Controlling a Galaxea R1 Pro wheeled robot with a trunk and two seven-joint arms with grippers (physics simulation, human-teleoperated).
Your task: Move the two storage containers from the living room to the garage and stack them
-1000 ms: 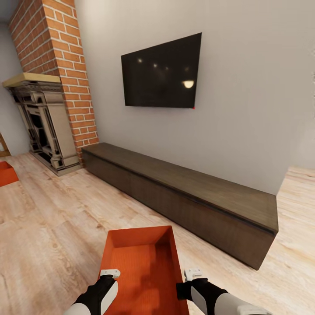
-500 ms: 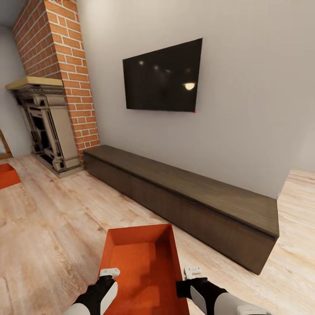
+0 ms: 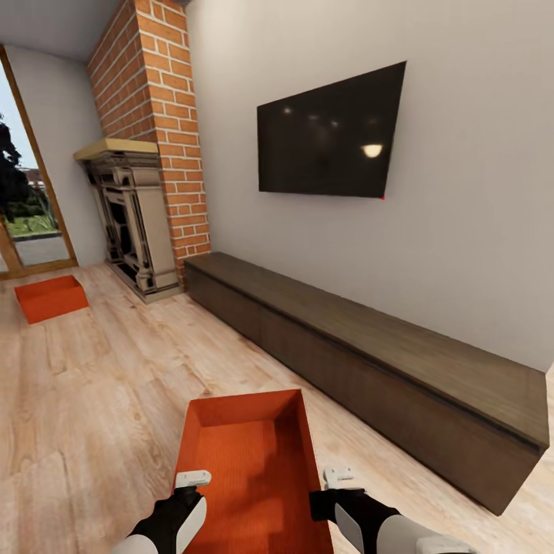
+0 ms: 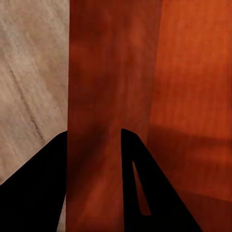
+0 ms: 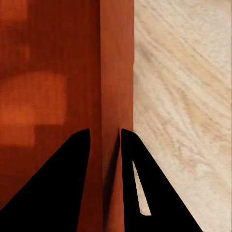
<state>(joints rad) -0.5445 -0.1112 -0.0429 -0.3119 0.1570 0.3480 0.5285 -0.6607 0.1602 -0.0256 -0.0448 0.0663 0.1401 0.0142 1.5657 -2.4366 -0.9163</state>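
I hold one orange-red storage container (image 3: 250,469) in front of me above the wood-plank floor of the living room. My left gripper (image 3: 192,479) is shut on its left wall (image 4: 94,145), and my right gripper (image 3: 339,477) is shut on its right wall (image 5: 111,145). The black fingers (image 4: 140,193) straddle the smooth wall in both wrist views. The second storage container (image 3: 51,298) lies on the planks at the far left, near the glass garden door.
A long dark low cabinet (image 3: 369,354) runs along the wall to my right, under a black wall TV (image 3: 331,138). The brick chimney (image 3: 165,131) and ornate fireplace (image 3: 131,219) stand ahead left. Open plank floor (image 3: 100,385) lies ahead.
The whole head view has swung left: cabinet, TV and fireplace have shifted right, and the garden door and far container have come into view. The held container and both grippers keep their place.
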